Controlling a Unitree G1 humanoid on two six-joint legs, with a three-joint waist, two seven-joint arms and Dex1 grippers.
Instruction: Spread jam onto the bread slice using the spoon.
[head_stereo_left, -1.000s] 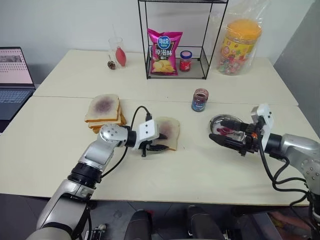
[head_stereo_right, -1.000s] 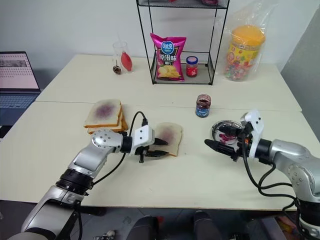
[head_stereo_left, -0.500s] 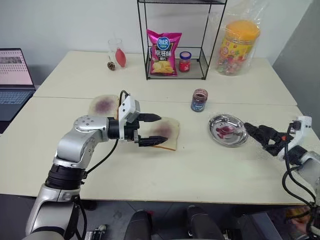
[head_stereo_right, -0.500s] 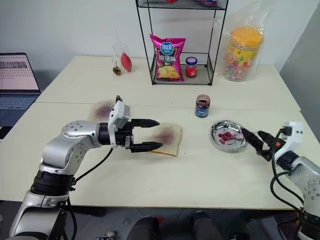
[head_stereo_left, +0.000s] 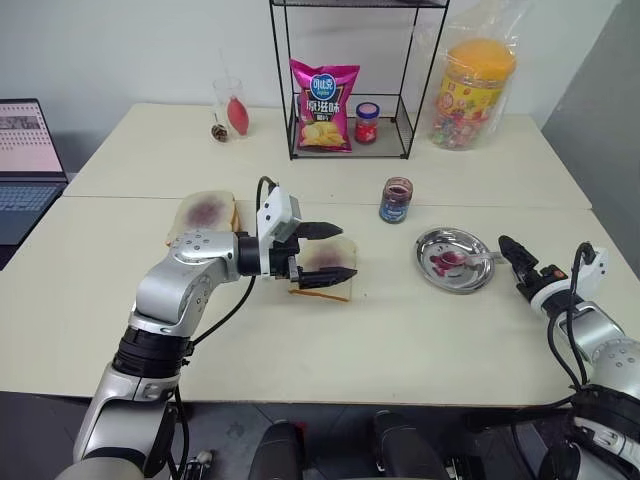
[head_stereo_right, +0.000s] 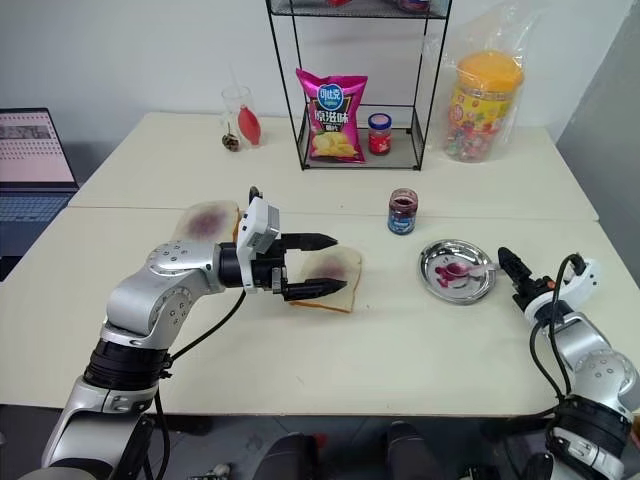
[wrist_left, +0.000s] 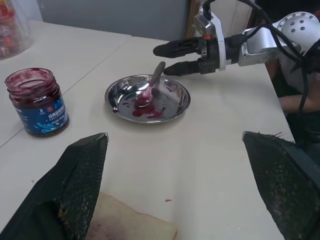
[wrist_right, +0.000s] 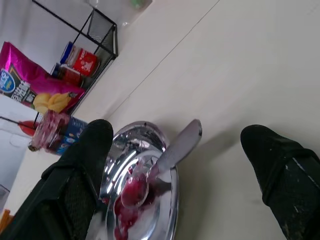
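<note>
Resting in the metal dish (head_stereo_left: 455, 273), spoon (wrist_left: 150, 87) just beyond the spread, empty right gripper (wrist_left: 167, 59), bread slice (head_stereo_right: 330, 280) beneath the wide-open left gripper (head_stereo_left: 335, 252), jam (head_stereo_left: 397, 200) jar behind.

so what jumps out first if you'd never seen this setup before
Probably the left gripper, jaws open, poised just over the bread slice with its purple jam streak at mid-table. To the right, the spoon lies in a jam-smeared metal dish, with the open right gripper just beyond it.
</note>
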